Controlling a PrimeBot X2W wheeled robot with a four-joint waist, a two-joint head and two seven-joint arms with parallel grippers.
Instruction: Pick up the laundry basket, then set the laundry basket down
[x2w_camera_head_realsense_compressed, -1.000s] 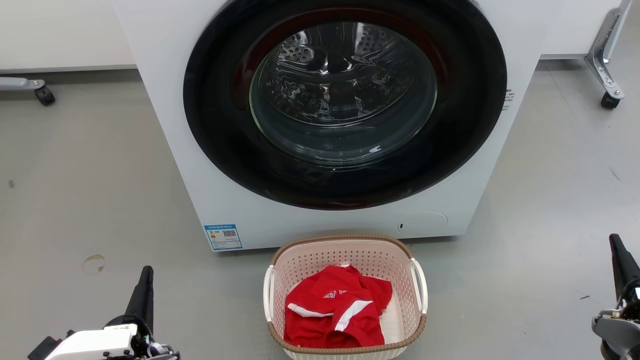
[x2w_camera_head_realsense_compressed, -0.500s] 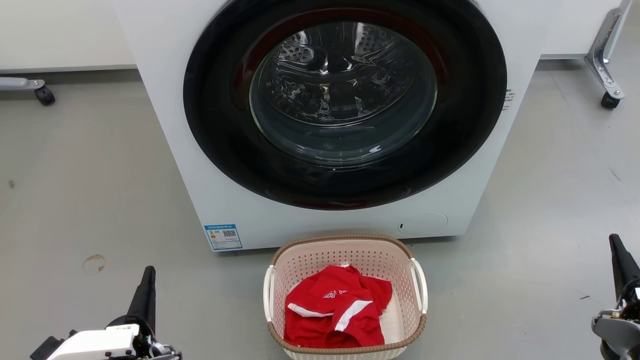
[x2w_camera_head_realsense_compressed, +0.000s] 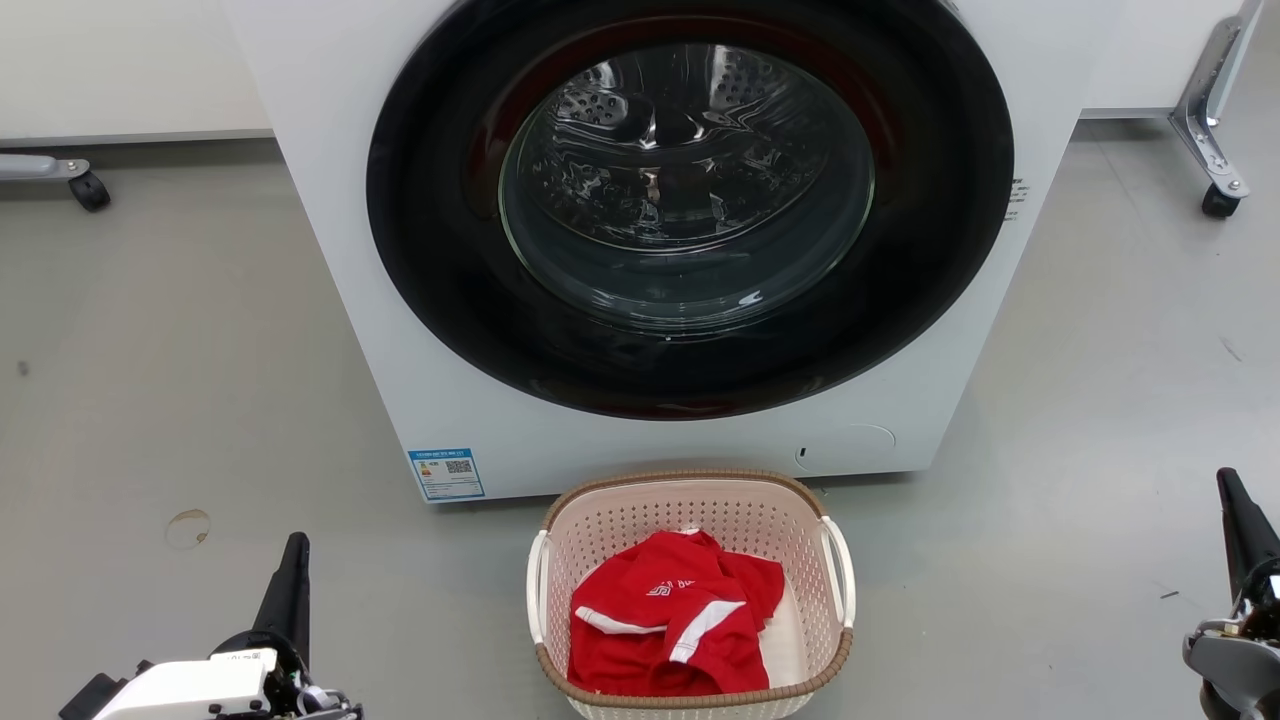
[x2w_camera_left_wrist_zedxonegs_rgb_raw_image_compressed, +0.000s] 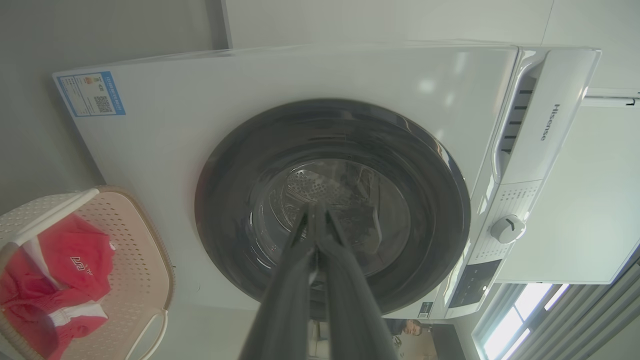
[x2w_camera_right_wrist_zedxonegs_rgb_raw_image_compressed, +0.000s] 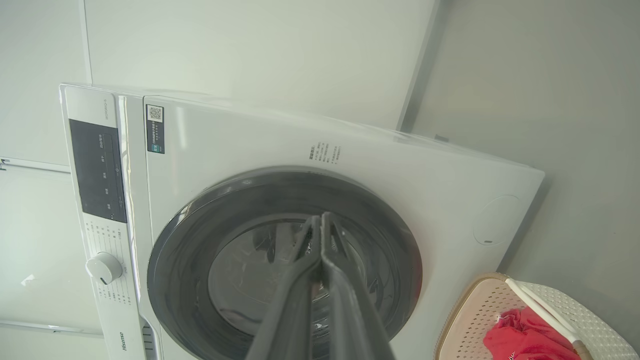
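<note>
Although the head view is compared with the pictures from the last second, almost nothing is found to have changed: the laundry basket (x2w_camera_head_realsense_compressed: 640, 530) has been left standing on the floor (x2w_camera_head_realsense_compressed: 150, 350) just in front of the washing machine (x2w_camera_head_realsense_compressed: 400, 350), a red garment (x2w_camera_head_realsense_compressed: 670, 620) lying in it, and only a very slight shift is noticed in the left end effector (x2w_camera_head_realsense_compressed: 296, 542). Both the left end effector and the right end effector (x2w_camera_head_realsense_compressed: 1228, 485) are seen narrowed to closed, empty tips, held well apart from the basket on either side, with neither white handle (x2w_camera_head_realsense_compressed: 538, 585) touched. For the task this stillness settles little, since a basket resting on the floor between idle arms would be matched equally by a moment ahead of the lift and by one after the basket has been set down. The basket's place between the two arms is given by the head view. By the left wrist view the pressed-together fingers (x2w_camera_left_wrist_zedxonegs_rgb_raw_image_compressed: 300, 280) are confirmed at close range, and a control dial (x2w_camera_left_wrist_zedxonegs_rgb_raw_image_compressed: 507, 229) on the machine's top panel is revealed. By the right wrist view the same closed fingers (x2w_camera_right_wrist_zedxonegs_rgb_raw_image_compressed: 295, 295) are shown, with a dark display panel (x2w_camera_right_wrist_zedxonegs_rgb_raw_image_compressed: 97, 165) and the basket's rim at the frame's lower corner.
</note>
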